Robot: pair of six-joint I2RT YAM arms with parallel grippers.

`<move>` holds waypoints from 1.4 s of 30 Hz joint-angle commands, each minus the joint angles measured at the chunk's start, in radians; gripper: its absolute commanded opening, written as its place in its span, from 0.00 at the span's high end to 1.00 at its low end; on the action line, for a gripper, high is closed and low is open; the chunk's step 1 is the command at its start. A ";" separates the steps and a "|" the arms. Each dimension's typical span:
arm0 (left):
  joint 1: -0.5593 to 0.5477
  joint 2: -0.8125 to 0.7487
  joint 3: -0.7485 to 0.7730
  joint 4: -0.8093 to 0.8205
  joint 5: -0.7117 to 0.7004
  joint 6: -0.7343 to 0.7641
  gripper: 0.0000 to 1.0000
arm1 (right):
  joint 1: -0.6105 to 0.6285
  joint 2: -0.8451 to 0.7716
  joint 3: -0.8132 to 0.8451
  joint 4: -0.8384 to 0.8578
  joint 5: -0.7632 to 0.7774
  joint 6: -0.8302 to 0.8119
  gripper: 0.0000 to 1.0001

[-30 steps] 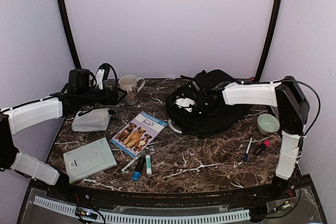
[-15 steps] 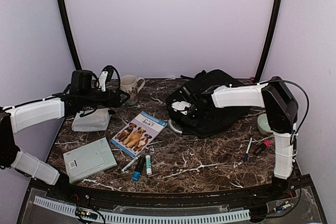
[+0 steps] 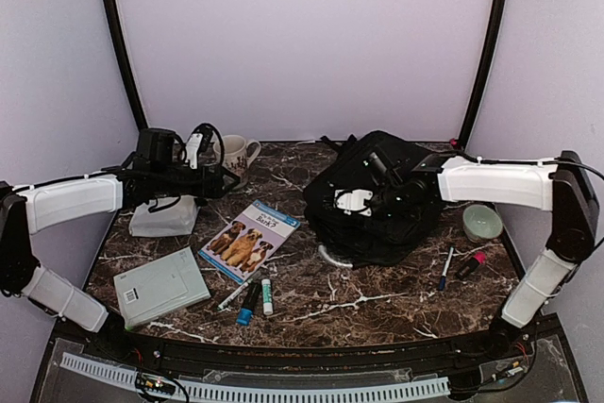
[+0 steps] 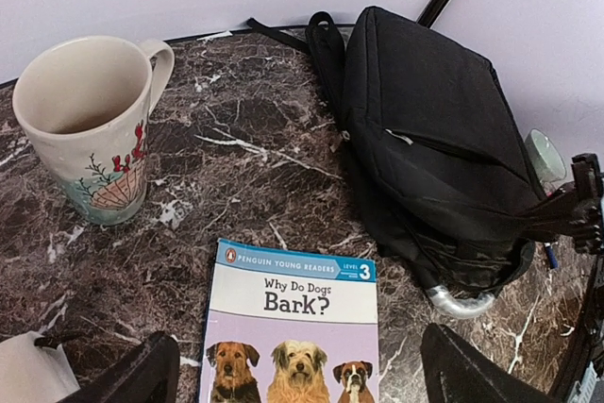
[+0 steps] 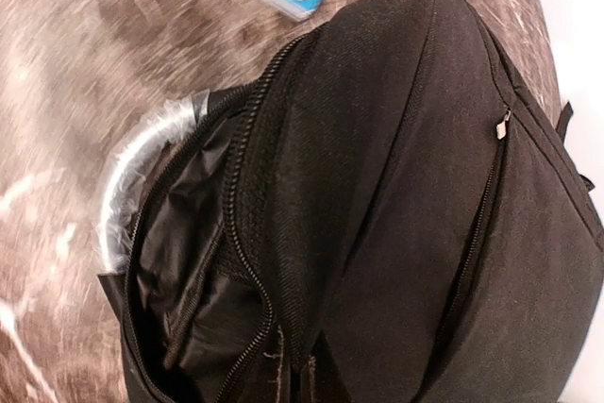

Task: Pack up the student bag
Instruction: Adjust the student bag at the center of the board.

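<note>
The student bag (image 3: 377, 186), a big black backpack, lies at the back right of the table. Its main zip is open, showing black lining (image 5: 179, 271). The grey loop handle (image 3: 335, 257) sticks out at its near side. My right gripper (image 3: 347, 205) is shut on the bag's fabric edge right beside the open zip, the fingertips pinched together (image 5: 310, 379). My left gripper (image 3: 212, 176) hovers open above the top of the dog book (image 4: 293, 327), one finger on each side of the book, holding nothing. From the left wrist view the bag (image 4: 425, 139) lies to the right.
A mug (image 3: 233, 155) stands at the back behind the left gripper, with a pale pouch (image 3: 165, 217) under the left arm. A grey box (image 3: 160, 285) and markers (image 3: 247, 294) lie at the front left. A green bowl (image 3: 482, 222) and pens (image 3: 445, 269) are at the right.
My right gripper has gone from open to shut on the bag's edge and drawn back to the right, dragging the bag that way. The left gripper edged slightly right.
</note>
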 commanded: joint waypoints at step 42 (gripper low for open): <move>-0.048 0.086 0.187 -0.670 -0.231 -0.046 0.03 | 0.078 -0.095 0.036 0.139 -0.492 0.295 0.49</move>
